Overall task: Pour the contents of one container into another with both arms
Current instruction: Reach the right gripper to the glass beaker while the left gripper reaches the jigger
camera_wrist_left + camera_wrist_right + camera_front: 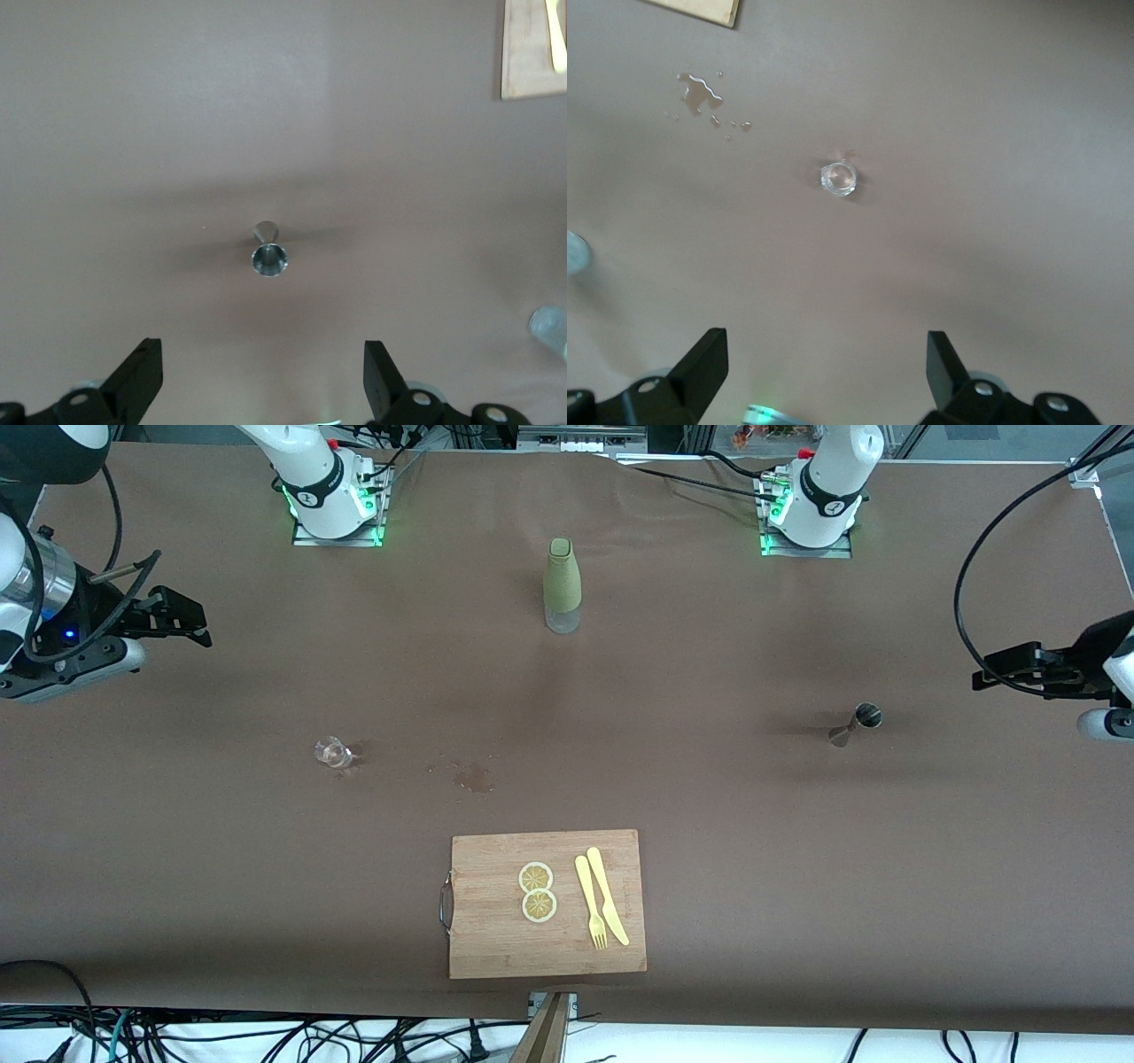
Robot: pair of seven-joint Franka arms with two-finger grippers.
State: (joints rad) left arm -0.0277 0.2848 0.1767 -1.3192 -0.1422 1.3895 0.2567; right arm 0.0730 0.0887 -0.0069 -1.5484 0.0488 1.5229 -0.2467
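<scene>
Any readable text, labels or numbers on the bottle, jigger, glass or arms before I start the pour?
None can be read.
Bottle: plain green sleeve, no label visible.
Jigger and glass cup: no markings visible.
Arm bases: small dark marks on the collars, too small to read.
Cutting board: no text.

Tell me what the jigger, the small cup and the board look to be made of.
Jigger: looks like polished steel, silvery with bright glints. Small cup: apparently clear glass, though clear plastic is possible; the table shows through it. Board: wood, pale brown with visible grain, and a metal handle at one end.
</scene>
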